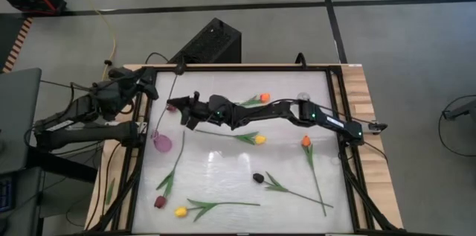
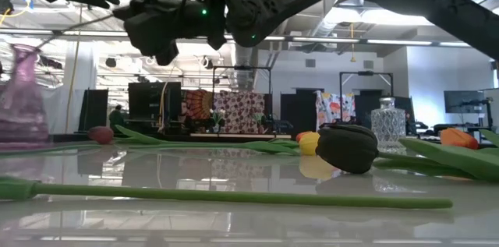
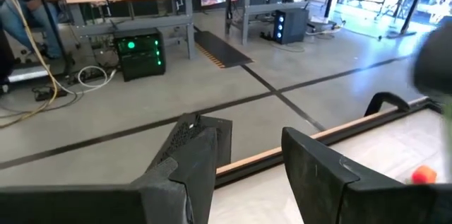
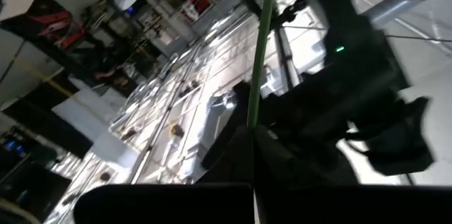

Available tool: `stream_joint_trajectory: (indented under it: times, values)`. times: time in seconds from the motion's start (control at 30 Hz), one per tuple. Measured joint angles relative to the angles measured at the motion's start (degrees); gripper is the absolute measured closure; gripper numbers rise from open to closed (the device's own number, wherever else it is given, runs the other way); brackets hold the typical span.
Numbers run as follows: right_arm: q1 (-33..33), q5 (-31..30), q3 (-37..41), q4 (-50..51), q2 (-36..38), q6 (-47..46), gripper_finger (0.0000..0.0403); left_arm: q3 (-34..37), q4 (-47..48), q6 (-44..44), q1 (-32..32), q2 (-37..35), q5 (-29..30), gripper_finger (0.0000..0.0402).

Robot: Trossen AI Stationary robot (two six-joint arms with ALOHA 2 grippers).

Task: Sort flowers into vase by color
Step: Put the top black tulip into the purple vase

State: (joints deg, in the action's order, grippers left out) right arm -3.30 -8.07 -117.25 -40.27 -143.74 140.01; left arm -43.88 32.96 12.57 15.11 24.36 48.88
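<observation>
My right gripper (image 1: 172, 105) reaches across the table to its left side and is shut on a thin green flower stem (image 4: 263, 54). That stem (image 1: 159, 111) slants down toward the purple vase (image 1: 161, 144). I cannot tell whether its lower end is inside the vase, and its dark head is visible. My left gripper (image 3: 247, 174) is open and hovers over the table's far left corner (image 1: 152, 87), touching nothing. Other tulips lie flat on the table: orange (image 1: 264, 97), yellow-orange (image 1: 258, 139), orange (image 1: 306, 141), dark maroon (image 1: 257, 178), maroon (image 1: 159, 202) and yellow (image 1: 180, 211). My right gripper pinches the flower's green stem (image 4: 258, 114) between its two fingers, which lie across it. The stem is lifted off the table and runs on past the fingers, slanting (image 2: 74, 33) down toward the mouth of the purple vase (image 2: 22, 95).
A clear glass vase (image 1: 303, 99) stands near the table's far edge, under the right arm. A black box (image 1: 212, 42) sits on the floor beyond the far edge. A black frame (image 1: 338, 117) borders the white table top.
</observation>
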Motion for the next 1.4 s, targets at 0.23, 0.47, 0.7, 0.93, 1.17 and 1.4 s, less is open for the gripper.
stream_joint_trajectory:
  times: [0.23,0.47,0.7,0.93,1.17,1.4]
  values:
    - [1.59,0.89,0.0,0.04,0.0,-0.16,0.0378,0.0,0.56,0.03,0.0,0.0,0.0,0.0253]
    - [2.02,2.92,0.0,-0.02,0.0,5.35,0.0384,0.0,0.87,0.14,0.0,0.0,-0.02,0.0252]
    - [2.15,3.62,-0.4,0.04,0.0,8.68,0.0384,0.0,0.84,-0.01,0.0,0.0,-0.02,0.0253]
    - [3.12,3.6,-2.57,0.12,0.0,9.38,0.0384,0.0,0.82,-0.06,0.0,0.0,-0.02,0.0252]
    - [5.73,3.36,-2.99,2.51,0.02,8.84,0.0375,0.0,0.82,-0.1,0.0,0.0,-0.03,0.0253]
    - [7.07,2.58,-3.02,7.26,0.07,5.26,0.0351,0.0,1.14,-0.04,0.0,0.0,-0.84,0.0252]
